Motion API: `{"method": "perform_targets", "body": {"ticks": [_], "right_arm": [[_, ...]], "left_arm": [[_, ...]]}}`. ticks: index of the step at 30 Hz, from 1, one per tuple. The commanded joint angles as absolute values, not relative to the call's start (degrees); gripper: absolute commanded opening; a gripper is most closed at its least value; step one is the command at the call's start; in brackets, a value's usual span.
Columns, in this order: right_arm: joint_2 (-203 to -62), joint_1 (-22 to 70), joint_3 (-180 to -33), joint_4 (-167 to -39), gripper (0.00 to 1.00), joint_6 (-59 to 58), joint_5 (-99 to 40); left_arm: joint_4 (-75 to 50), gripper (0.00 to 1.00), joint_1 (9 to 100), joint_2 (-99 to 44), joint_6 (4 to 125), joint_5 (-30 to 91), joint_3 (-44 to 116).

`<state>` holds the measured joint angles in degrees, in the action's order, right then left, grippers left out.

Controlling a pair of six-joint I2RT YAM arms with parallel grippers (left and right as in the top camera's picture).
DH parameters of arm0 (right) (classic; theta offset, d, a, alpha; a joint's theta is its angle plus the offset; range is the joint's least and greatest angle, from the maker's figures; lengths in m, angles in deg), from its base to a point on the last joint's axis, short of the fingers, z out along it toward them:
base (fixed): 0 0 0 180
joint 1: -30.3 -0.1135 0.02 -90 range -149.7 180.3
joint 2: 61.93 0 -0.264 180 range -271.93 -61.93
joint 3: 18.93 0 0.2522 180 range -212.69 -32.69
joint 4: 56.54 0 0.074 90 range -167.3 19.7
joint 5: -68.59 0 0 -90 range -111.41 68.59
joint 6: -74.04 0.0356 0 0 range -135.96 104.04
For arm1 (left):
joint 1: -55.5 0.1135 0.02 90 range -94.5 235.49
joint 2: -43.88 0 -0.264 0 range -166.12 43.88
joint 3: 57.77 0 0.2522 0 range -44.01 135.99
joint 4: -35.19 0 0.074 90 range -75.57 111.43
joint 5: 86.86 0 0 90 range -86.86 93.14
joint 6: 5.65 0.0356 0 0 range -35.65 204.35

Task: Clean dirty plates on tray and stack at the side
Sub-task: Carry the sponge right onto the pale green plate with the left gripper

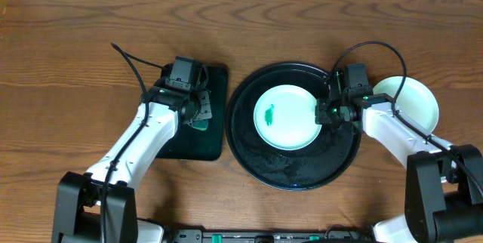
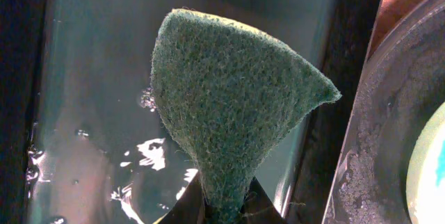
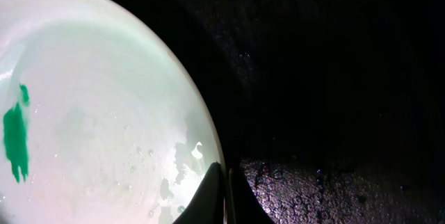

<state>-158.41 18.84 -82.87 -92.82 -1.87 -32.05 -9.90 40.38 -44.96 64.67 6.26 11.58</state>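
A pale mint-green plate point(image 1: 290, 126) with a small green smear lies in the round black tray point(image 1: 302, 173). My right gripper point(image 1: 326, 112) is shut on this plate's right rim; the right wrist view shows the fingers point(image 3: 226, 182) pinched at the edge of the plate point(image 3: 90, 106), above the wet tray floor point(image 3: 334, 182). A second pale plate point(image 1: 416, 101) lies on the table to the right of the tray; I cannot tell whether another lies under it. My left gripper point(image 1: 198, 117) is shut on a green scouring sponge point(image 2: 229, 106) over the rectangular tray.
The smaller rectangular black tray point(image 1: 215, 141) stands left of the round tray and holds shallow water point(image 2: 90, 113). The round tray's rim point(image 2: 389, 113) is close to the sponge's right. Black cables arch over both arms.
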Motion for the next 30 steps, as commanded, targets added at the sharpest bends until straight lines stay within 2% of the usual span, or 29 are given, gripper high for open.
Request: {"method": "perform_targets", "body": {"ticks": [1, 14, 19, 30], "right_arm": [[-158.7, 18.3, -82.3, -92.8, 0.01, -1.0, -32.4], [-158.7, 17.4, -82.1, -93.0, 0.01, 1.4, -33.3], [-158.7, 17.4, -82.1, -93.0, 0.01, 1.4, -35.9], [-158.7, 17.4, -82.1, -93.0, 0.05, 1.4, -38.5]], "left_arm": [[-9.9, 0.08, 40.8, -44.9, 63.9, 6.5, 12.0], [-29.9, 0.07, 45.8, -44.9, 63.9, 3.0, 31.7], [-27.5, 0.07, 43.5, -45.2, 63.9, 8.2, 32.0], [-19.8, 0.08, 31.9, -48.0, 56.4, 8.6, 32.0]]}}
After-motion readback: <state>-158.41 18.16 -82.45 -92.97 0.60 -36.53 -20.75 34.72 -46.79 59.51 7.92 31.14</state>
